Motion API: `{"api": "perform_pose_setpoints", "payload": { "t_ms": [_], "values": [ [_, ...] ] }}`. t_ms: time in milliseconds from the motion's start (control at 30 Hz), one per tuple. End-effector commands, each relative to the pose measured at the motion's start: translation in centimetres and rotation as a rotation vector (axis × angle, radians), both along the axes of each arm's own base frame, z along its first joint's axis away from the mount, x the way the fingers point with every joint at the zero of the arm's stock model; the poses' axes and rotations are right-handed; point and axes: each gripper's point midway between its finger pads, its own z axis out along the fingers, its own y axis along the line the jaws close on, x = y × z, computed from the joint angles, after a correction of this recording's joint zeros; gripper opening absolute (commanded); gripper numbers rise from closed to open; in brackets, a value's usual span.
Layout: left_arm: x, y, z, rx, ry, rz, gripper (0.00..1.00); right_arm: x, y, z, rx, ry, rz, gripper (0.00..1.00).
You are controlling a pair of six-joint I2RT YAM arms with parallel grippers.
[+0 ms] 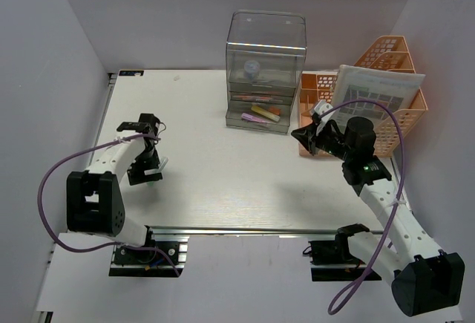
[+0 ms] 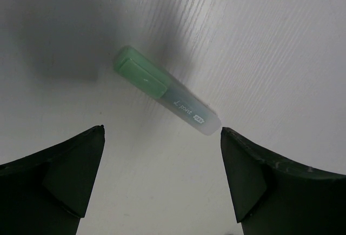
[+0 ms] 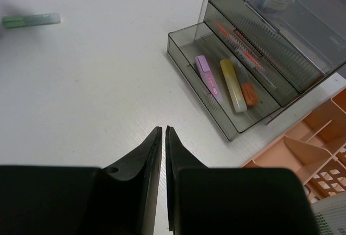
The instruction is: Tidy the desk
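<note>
— Left pincer (image 2: 162,132) is spread wide, both dark fingers (image 2: 65,175) well apart and gripping nothing, low over the desk (image 1: 223,182) at about 9 o'clock in the overhead view!
— And look what lies beneath: 1 green highlighter (image 2: 165,92), flat on the white surface, cap toward 10 o'clock in the left wrist view, barrel end just beside the finger at 4 o'clock. Touching it?
— No, the finger is above it. It sits between the 2 fingers, mostly beyond their tips.
— Over to the right pincer (image 3: 164,129): jaws pinched to a thin slit, nothing in them, held above the desk at 3 o'clock overhead.
— Its camera looks at the clear drawer box (image 1: 266,70), standing on the desk at 12 o'clock. The bottom drawer (image 3: 183,56) is pulled out.
— 3 markers inside, side by side: purple highlighter (image 3: 206,78), yellow marker (image 3: 231,86), orange marker (image 3: 250,93).
— At 2 o'clock, the orange mesh rack (image 1: 386,52), just beside the box, with a printed sheet (image 1: 378,96) propped up at it.
— The desk itself fills the middle of the overhead view, metal rail (image 1: 245,230) along its 6 o'clock edge.
</note>
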Motion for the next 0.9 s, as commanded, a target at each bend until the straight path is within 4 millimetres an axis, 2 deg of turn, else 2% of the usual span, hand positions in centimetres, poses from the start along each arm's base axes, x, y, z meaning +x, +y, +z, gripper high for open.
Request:
{"api": "perform_pose_setpoints", "payload": {
  "t_ms": [0, 267, 400, 633, 867],
  "values": [
    [1.3, 1.2, 0.9, -0.007, -0.097, 0.262, 0.98, -0.1, 0.0, 1.0, 0.028, -0.039, 0.013, 0.12],
    [0.1, 1.3, -1.7, -0.037, 0.003, 0.275, 0.98, 0.2, -0.6, 1.0, 0.031, -0.037, -0.003, 0.12],
    [0.5, 1.7, -2.1, -0.039, 0.021, 0.281, 0.98, 0.3, -0.8, 0.8, 0.032, -0.030, -0.006, 0.12],
    [1.1, 1.2, -3.4, -0.073, 0.061, 0.272, 0.96, 0.6, -1.2, 0.4, 0.031, -0.017, -0.016, 0.12],
    [1.7, 1.3, -4.8, -0.082, 0.060, 0.264, 0.85, 0.6, -1.4, 0.3, 0.037, -0.007, -0.014, 0.12]
  ]
}}
